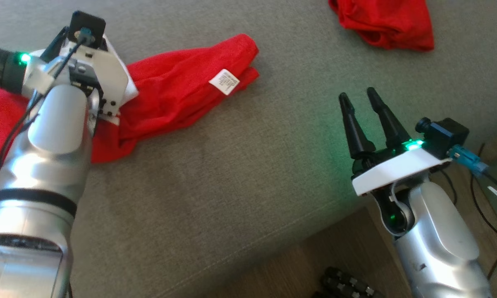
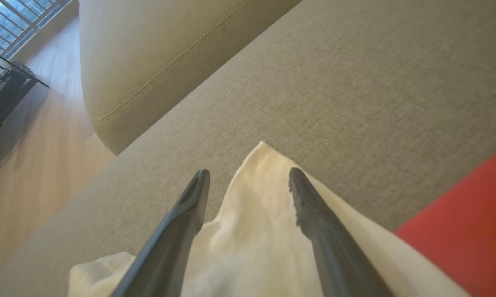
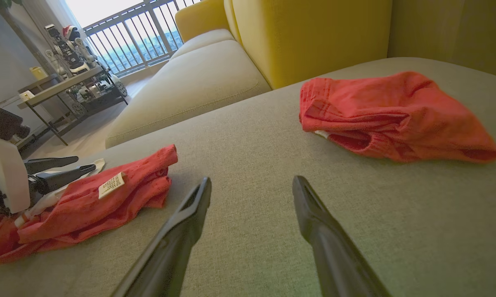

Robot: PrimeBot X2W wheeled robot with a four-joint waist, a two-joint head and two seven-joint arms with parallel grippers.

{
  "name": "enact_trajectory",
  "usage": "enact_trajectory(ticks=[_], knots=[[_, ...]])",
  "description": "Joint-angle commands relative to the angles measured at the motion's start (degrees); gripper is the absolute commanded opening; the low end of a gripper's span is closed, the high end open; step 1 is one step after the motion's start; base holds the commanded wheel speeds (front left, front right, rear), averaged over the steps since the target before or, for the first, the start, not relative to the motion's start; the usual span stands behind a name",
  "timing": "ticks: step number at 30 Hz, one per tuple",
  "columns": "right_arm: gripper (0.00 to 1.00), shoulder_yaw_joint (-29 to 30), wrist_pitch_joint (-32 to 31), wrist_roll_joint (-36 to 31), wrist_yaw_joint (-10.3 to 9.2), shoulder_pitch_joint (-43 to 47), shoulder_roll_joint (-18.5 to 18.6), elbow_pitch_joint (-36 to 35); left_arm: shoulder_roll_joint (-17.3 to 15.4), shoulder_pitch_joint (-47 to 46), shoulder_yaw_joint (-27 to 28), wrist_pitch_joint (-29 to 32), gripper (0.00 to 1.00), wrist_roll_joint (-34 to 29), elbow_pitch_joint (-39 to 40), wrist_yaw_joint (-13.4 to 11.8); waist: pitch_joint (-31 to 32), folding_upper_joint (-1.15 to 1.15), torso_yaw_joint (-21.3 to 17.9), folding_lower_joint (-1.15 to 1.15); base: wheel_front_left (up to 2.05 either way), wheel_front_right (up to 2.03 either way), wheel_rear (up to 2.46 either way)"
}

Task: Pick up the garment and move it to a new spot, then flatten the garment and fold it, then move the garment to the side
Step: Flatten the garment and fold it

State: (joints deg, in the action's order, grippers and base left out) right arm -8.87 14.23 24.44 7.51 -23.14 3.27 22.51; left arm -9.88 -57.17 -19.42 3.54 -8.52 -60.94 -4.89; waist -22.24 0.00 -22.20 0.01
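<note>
A red garment [image 1: 178,91] with a white label [image 1: 225,81] lies crumpled on the left of the grey sofa seat [image 1: 240,165]. It shows too in the right wrist view, as the red garment [image 3: 87,206]. My left gripper [image 2: 248,175] hovers open over a cream part of the cloth [image 2: 256,239], its fingers either side of a raised cream point, nothing pinched. The left gripper [image 3: 85,163] sits over the garment's middle part. My right gripper [image 1: 358,95] is open and empty above bare seat, right of the garment; the right wrist view shows this gripper [image 3: 252,181] over grey fabric.
A second red garment [image 1: 385,22] lies bunched at the far right of the seat, and appears again [image 3: 392,115] before the yellow backrest [image 3: 314,33]. The seat's front edge meets wooden floor [image 1: 314,256]. Cables [image 1: 488,223] trail at right. A side table [image 3: 62,90] stands beyond.
</note>
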Motion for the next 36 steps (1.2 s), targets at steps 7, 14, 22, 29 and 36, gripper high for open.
enact_trajectory(ticks=[7,14,22,29,36], knots=[[1.00,-1.6,0.7,1.0,-0.02,-1.5,-0.4,-1.3,-1.5,-6.1,0.1,2.2,0.80,0.7,-4.6,2.8,-1.8,0.00,-1.4,-0.01,0.00,0.00,0.00],[1.00,-0.2,0.8,0.4,-0.02,-1.3,-0.4,-1.4,0.5,-7.0,0.0,-2.1,0.00,2.2,-6.0,3.0,-1.2,0.00,0.7,-0.01,0.00,0.00,0.00],[1.00,2.9,0.8,-1.1,-0.02,0.0,-0.4,-0.5,2.9,-4.9,3.7,-17.0,0.00,7.6,0.3,0.2,4.1,0.00,7.3,-0.01,0.00,0.00,0.00],[1.00,6.9,0.8,-2.6,-0.02,2.4,-0.4,1.7,2.7,4.7,6.4,-18.5,0.00,12.1,17.3,1.0,10.1,0.00,15.1,-0.01,0.00,0.00,0.00],[1.00,10.7,0.7,-2.2,-0.02,4.1,-0.4,5.2,-0.4,26.8,6.1,-17.3,0.00,14.5,38.3,2.7,15.3,0.00,23.5,-0.01,0.00,0.00,0.00]])
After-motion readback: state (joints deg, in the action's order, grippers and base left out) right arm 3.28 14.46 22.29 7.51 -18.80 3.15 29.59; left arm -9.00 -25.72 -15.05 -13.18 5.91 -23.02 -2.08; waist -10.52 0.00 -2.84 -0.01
